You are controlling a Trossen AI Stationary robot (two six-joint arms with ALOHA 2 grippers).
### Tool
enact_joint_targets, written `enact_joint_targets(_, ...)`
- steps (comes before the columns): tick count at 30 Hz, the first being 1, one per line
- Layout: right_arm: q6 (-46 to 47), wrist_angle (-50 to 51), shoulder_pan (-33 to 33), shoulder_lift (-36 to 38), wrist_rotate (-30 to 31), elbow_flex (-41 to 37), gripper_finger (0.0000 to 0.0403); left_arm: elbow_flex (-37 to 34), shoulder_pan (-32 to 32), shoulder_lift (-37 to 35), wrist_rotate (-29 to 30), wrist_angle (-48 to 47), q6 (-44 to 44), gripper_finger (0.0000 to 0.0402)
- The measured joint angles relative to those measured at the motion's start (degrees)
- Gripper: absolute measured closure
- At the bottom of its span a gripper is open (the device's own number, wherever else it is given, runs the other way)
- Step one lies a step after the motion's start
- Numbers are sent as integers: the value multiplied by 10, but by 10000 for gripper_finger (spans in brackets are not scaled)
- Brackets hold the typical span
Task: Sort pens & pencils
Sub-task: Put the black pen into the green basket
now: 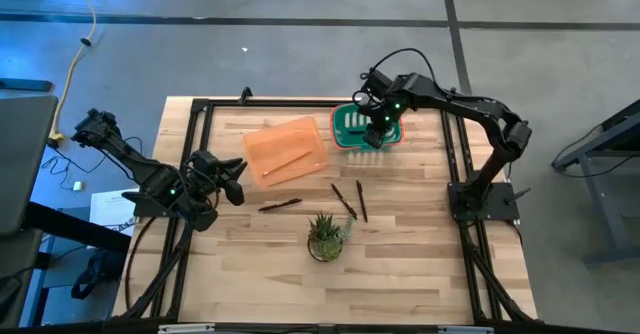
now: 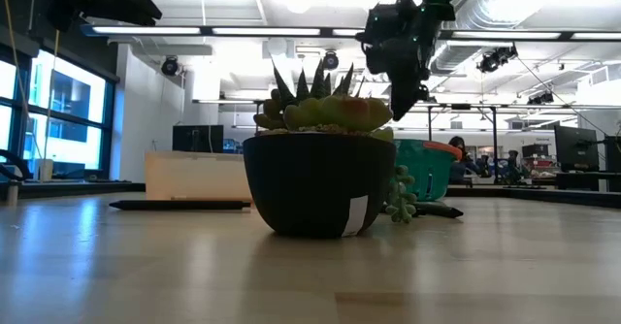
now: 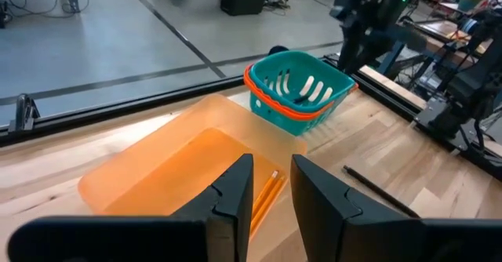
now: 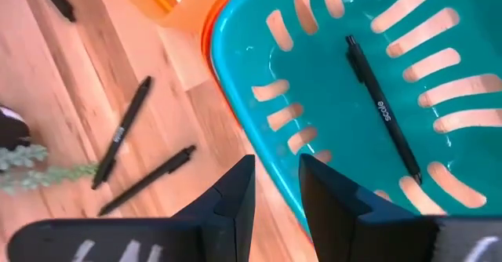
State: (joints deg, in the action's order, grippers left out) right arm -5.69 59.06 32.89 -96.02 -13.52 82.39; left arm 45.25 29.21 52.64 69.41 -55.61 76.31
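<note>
High view: wood table [image 1: 420,274], grey floor [image 1: 300,64]

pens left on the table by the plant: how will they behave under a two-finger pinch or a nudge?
The pens look thin, straight and rigid, so probably stiff and light. Round barrels lying flat on the smooth wood table may roll if nudged sideways. Two lie close together, so the right gripper might disturb one while pinching the other.

A dark potted succulent [image 2: 318,183] fronts a teal basket [image 2: 427,172], gripper [image 2: 400,96] above.
</note>
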Motion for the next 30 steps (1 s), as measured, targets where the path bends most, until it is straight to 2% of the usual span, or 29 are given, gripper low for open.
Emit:
enact_joint_targets(13, 100, 40, -69, 58, 15, 0, 311, 0, 0, 0, -13, -1, 0, 325)
enact_joint_targets(17, 152, 41, -100, 74, 15, -1, 311, 0, 0, 0, -46, -5, -8, 325)
enact_joint_targets(20, 192, 42, -128, 84, 41, -1, 311, 0, 0, 2, -74, -6, -28, 325)
enact_joint_targets(25, 271, 41, -176, 89, 66, -1, 311, 0, 0, 9, -83, -22, -36, 325)
enact_joint_targets(30, 368, 36, -223, 89, 79, -1, 311, -3, 0, 10, -123, -27, -104, 325)
